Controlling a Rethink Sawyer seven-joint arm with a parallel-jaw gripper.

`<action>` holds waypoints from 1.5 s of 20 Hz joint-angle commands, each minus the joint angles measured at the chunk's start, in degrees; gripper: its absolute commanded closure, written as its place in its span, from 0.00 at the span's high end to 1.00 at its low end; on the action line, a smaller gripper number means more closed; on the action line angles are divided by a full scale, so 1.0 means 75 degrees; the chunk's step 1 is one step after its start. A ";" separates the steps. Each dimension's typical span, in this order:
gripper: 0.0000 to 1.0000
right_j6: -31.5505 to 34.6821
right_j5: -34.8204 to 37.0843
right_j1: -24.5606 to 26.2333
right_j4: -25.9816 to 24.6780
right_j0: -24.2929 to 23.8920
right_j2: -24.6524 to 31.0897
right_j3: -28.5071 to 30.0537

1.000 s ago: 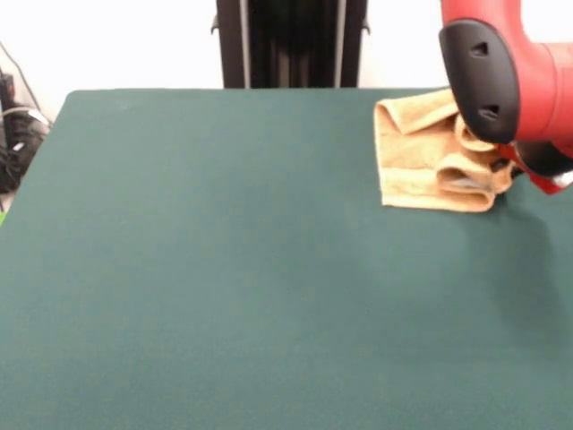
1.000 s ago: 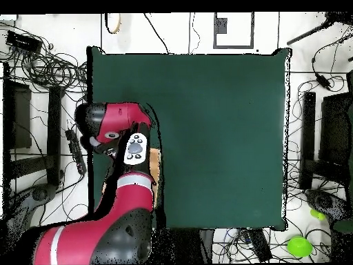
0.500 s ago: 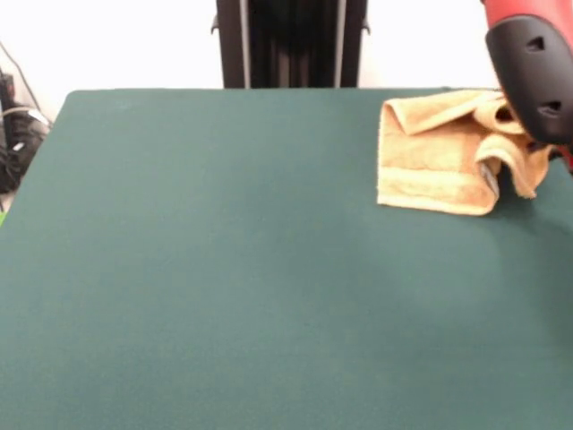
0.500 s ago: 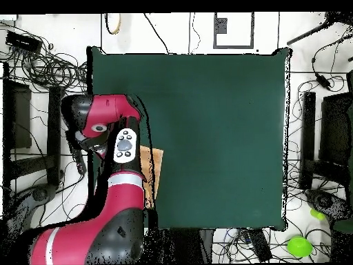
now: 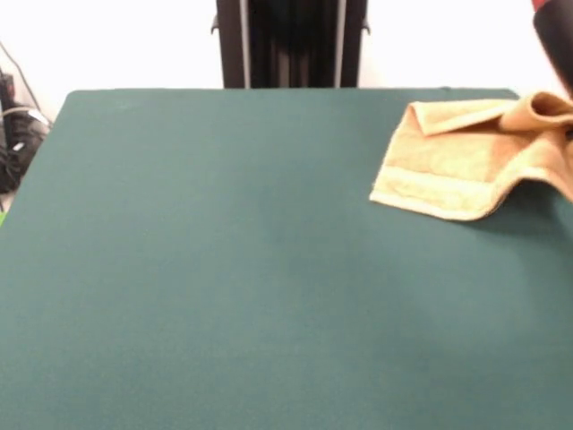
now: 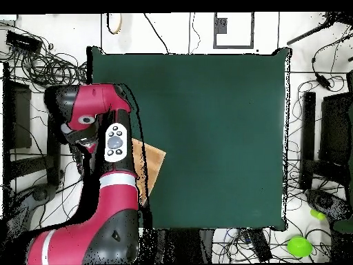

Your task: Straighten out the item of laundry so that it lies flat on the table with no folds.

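Dragging the towel (image 5: 457,170) past the surface (image 5: 224,269) edge is risked; the claw's state cannot be told, being hidden.

Red arm (image 6: 103,207), black joints, grey button pad (image 6: 114,142), white band.

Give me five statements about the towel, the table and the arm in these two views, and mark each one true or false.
1. The towel lies flat with no folds. False: its far edge is folded over and its right end is lifted.
2. The towel sits near a far corner of the table in the front view. True.
3. The towel lies in the table's middle. False: the middle is bare green cloth.
4. In the overhead view the arm covers much of the towel. True.
5. The front view clearly shows the claw open. False: only a bit of the arm shows at the right edge.
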 commanded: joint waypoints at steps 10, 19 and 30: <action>1.00 0.2114 0.0569 0.0405 -0.0140 0.0335 -0.0332 -0.1502; 1.00 -0.0461 0.0765 0.0814 -0.1519 0.0124 -0.0693 -0.2275; 1.00 -0.0601 0.0715 -0.0182 -0.1633 0.0003 -0.0431 -0.1284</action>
